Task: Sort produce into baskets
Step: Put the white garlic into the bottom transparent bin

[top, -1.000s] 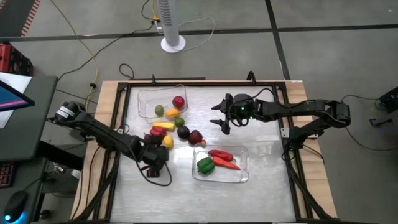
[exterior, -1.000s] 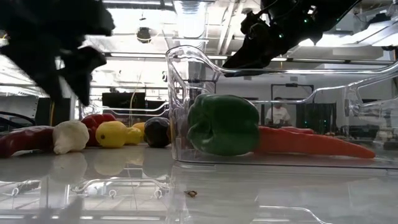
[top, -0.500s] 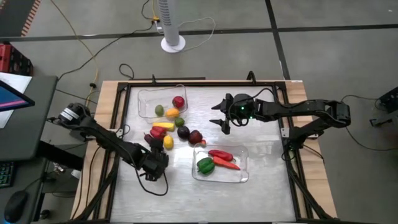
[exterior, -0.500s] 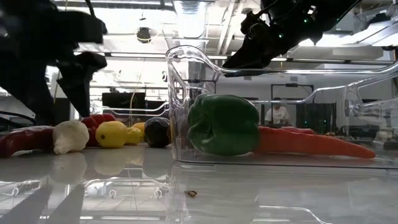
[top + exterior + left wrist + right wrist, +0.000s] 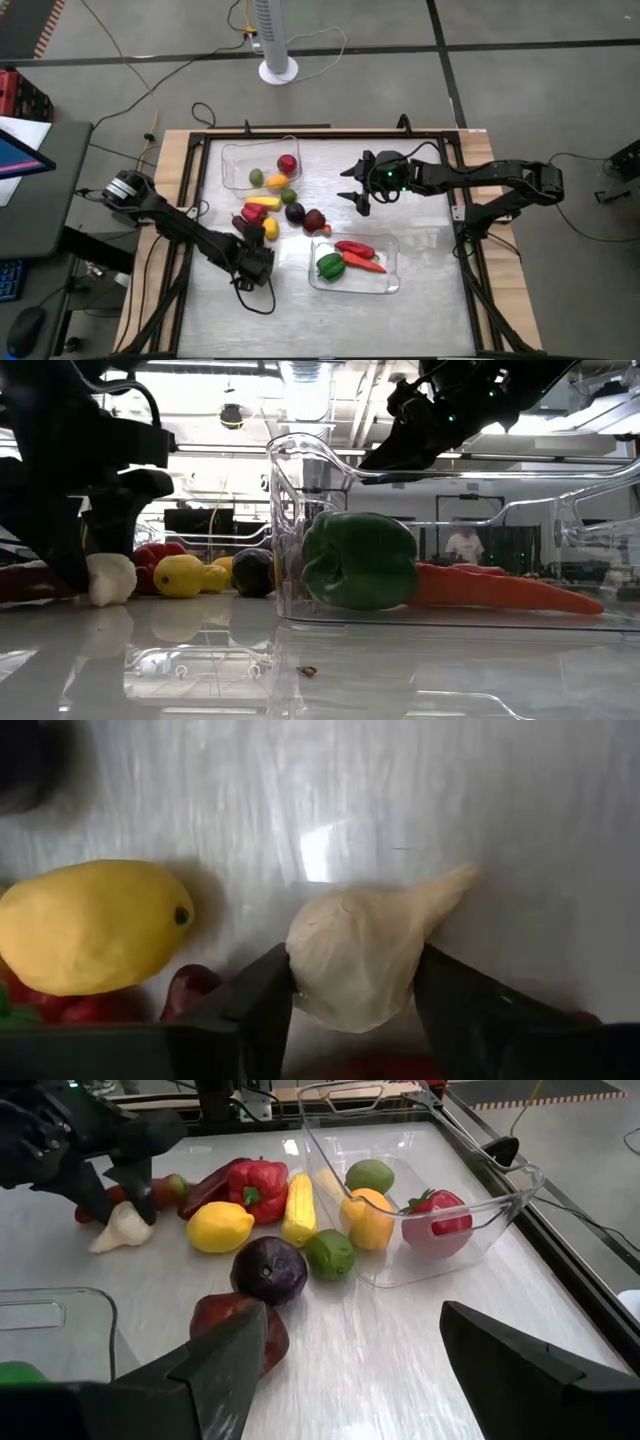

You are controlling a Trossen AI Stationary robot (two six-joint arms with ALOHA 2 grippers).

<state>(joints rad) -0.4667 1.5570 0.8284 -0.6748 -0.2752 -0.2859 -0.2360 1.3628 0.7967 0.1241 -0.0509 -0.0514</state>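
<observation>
Pinching the garlic (image 5: 355, 958) at its bulb, on the table beside the lemon (image 5: 92, 925), the left gripper (image 5: 352, 982) has the stiff, light, smooth toy across its widest part, where I judge slipping least likely; the right gripper (image 5: 352, 194) hovers spread.

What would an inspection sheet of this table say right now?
Surface: pale table, some glare.
Job's things: garlic, lemon, other produce loose mid-table; far basket holds fruit; near basket holds green pepper, carrot, red chili.
Clutter: small crumb.
Grippers: left gripper straddling garlic on table; right gripper open, raised.
Cables: yellow and black cables on floor.
Surroundings: fan base; a person far behind.
</observation>
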